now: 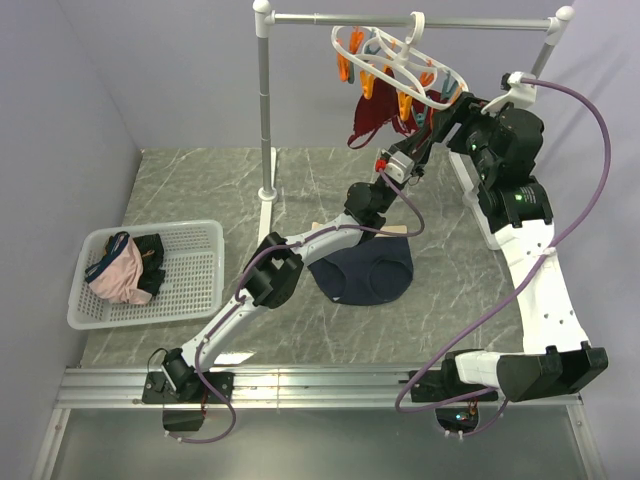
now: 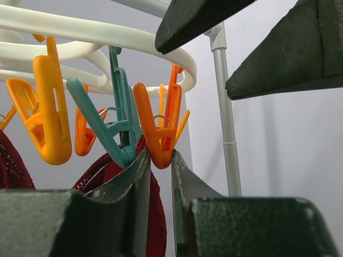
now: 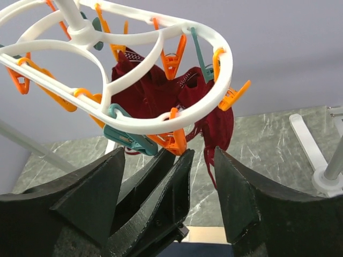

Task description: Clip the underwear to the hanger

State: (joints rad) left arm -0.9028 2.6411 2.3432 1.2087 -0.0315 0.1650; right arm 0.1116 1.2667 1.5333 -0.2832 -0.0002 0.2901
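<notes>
**Status.** The underwear (image 1: 365, 272) lies flat on the table (image 1: 200, 180), in front of the arms and held by neither gripper. Both grippers are raised to the hanger (image 3: 225, 69).

**Left gripper** (image 2: 161, 160): jaws drawn close, with only a narrow slit between them. The tip of an orange clip (image 2: 155, 128) sits at the top of the slit. The jaws most likely pinch it.

**Right gripper** (image 3: 170, 160): jaws spread wide and holding nothing, flanking the left fingers.

**Hazards.**
- No garment is at the clip. Pressing a clip open now would probably gain nothing — the underwear must first be lifted.
- The grippers are crowded together. Closing or swinging either one risks contact between fingers.
- The hanger hangs by its hook. A push from below could swing it or tilt it on the rail.
- The maroon garment (image 3: 155, 91) hangs just behind the clip and could be snagged or pulled loose.

**Containers.** The white basket (image 1: 195, 275), at the table's left, holds a pink garment (image 1: 118, 278) and dark items (image 1: 152, 250) — their kind cannot be made out.
</notes>
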